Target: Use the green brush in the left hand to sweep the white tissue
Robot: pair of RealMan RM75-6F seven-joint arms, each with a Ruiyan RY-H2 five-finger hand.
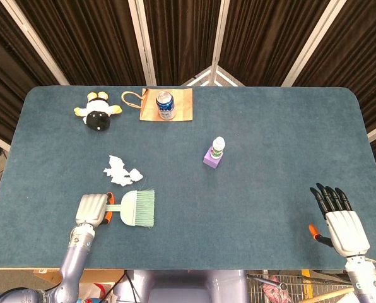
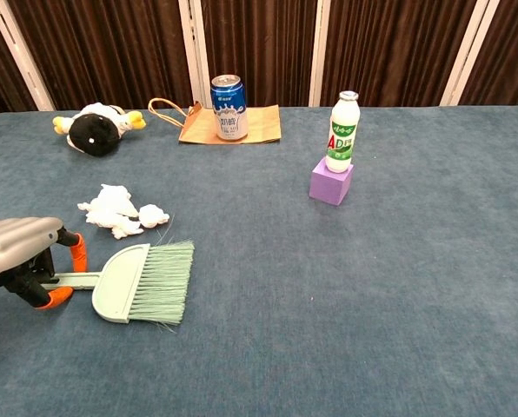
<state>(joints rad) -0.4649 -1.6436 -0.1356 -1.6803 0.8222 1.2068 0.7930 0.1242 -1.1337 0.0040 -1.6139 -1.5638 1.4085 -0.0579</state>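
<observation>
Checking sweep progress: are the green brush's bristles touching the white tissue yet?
Apart. The chest view shows bare table between the green brush bristle tips and the white tissue; the head view agrees.

My head view looks steeply down from high up, taking in the whole worktop [image 1: 270, 126] out to the curtains. My chest view sits low and close, facing straight across it. Both share the green brush [image 1: 135, 207] [image 2: 146, 282] and the ground behind it.
</observation>
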